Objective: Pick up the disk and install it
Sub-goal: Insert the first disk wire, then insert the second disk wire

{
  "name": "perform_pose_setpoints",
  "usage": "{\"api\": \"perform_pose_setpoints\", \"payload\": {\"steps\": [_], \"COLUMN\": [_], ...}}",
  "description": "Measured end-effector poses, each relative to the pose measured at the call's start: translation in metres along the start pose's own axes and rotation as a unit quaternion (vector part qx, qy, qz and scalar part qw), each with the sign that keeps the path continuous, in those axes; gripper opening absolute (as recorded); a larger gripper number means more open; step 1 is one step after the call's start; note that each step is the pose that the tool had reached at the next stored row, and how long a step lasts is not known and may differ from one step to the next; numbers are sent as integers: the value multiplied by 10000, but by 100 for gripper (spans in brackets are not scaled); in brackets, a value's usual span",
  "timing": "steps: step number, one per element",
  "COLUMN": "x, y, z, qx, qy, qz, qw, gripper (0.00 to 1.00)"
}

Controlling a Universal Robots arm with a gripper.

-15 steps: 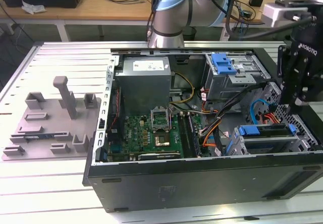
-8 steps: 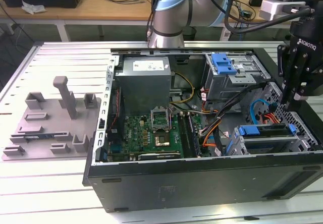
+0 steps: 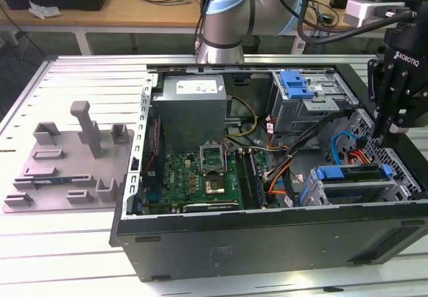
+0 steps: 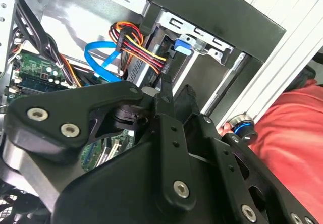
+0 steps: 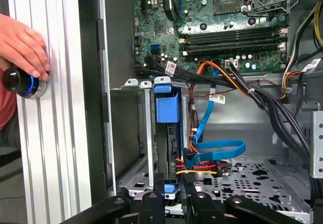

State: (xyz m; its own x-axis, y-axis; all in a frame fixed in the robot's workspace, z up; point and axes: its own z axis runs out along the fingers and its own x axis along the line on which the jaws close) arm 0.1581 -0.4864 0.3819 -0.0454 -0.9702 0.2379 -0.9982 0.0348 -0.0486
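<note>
Disk sits in its bay, mostly hidden by the cage. Gripper hovers above with fingers slightly apart, empty.

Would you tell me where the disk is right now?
The disk sits in the case's lower drive cage at the exterior view's right, just below the pincer.

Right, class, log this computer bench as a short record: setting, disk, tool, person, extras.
setting: open computer case lying on a slatted metal table
disk: disk slotted in the drive cage, blue carrier end showing
tool: tool hangs over the case's end at the exterior view's right, close to the cage
person: hand rests on a knob on the table
extras: blue cable beside the cage; grey fixture plate at the exterior view's left
</note>
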Motion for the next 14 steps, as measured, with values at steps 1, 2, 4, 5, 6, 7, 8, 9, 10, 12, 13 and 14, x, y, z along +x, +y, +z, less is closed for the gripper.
{"api": "perform_pose_setpoints", "payload": {"steps": [1, 2, 4, 5, 6, 7, 8, 9, 10, 12, 13, 14], "x": [0, 0, 0, 0, 0, 0, 0, 0, 0, 0, 0, 0], "y": [0, 0, 0, 0, 0, 0, 0, 0, 0, 0, 0, 0], "z": [0, 0, 0, 0, 0, 0, 0, 0, 0, 0, 0, 0], "qx": [0, 0, 0, 1, 1, 1, 1, 1, 1, 1, 1, 1], "qy": [3, 5, 8, 11, 13, 15, 16, 18, 19, 26, 29, 31], "qz": [0, 0, 0, 0, 0, -1, -1, 0, -1, -1, -1, -1], "qw": [10000, 10000, 10000, 10000, 10000, 10000, 10000, 10000, 10000, 10000, 10000, 10000], "gripper": [27, 27, 27, 27, 27, 27, 27, 27, 27, 27, 27, 27]}}
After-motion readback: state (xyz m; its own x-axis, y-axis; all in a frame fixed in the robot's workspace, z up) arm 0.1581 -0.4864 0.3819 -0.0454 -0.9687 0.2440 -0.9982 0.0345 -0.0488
